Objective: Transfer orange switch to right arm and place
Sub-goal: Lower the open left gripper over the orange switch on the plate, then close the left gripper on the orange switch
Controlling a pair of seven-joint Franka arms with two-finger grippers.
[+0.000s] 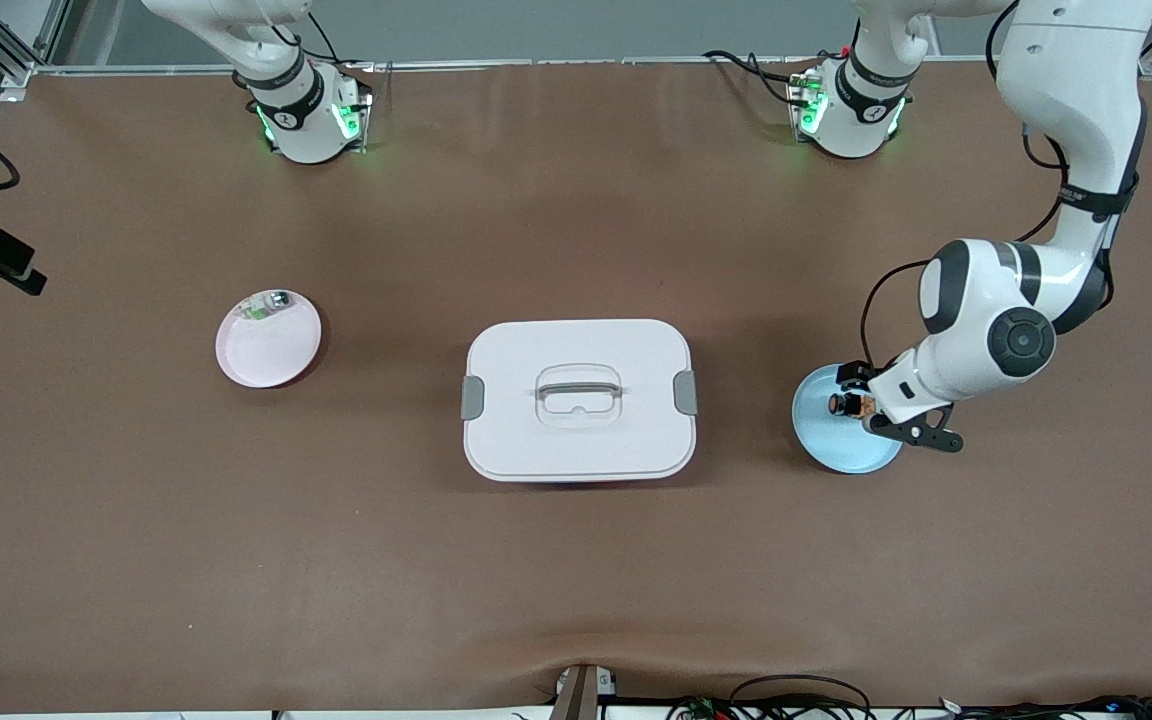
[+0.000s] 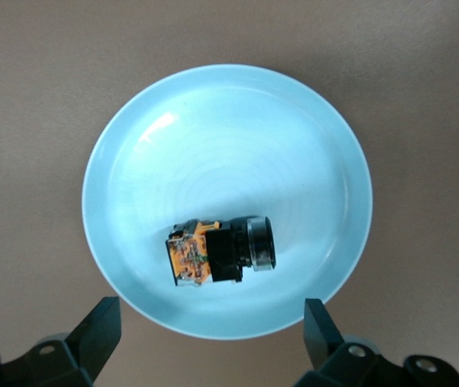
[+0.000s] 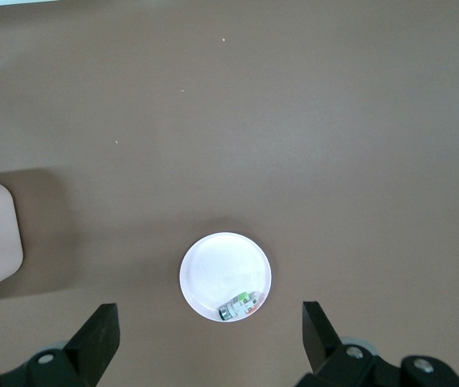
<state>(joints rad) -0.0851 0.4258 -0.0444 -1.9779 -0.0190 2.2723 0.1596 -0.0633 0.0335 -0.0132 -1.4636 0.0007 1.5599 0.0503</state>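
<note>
Step in hand: pick-up approach. Small black push-button switch with orange back end [image 2: 219,251] lying on its side in round pale-blue plate [image 2: 140,137], untouched. Left tool [image 2: 213,339] over that plate, fingers spread. Right tool [image 3: 210,339] waiting, spread, high over round white plate [image 3: 213,266]. Next: descend, straddle switch body, pinch.

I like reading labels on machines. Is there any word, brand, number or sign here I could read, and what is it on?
None can be read.
Arm bases: a small round mark on each black band, too small to read.
Left arm: tiny print on its band, blurred.
Silver part: green marking, no legible letters.
</note>
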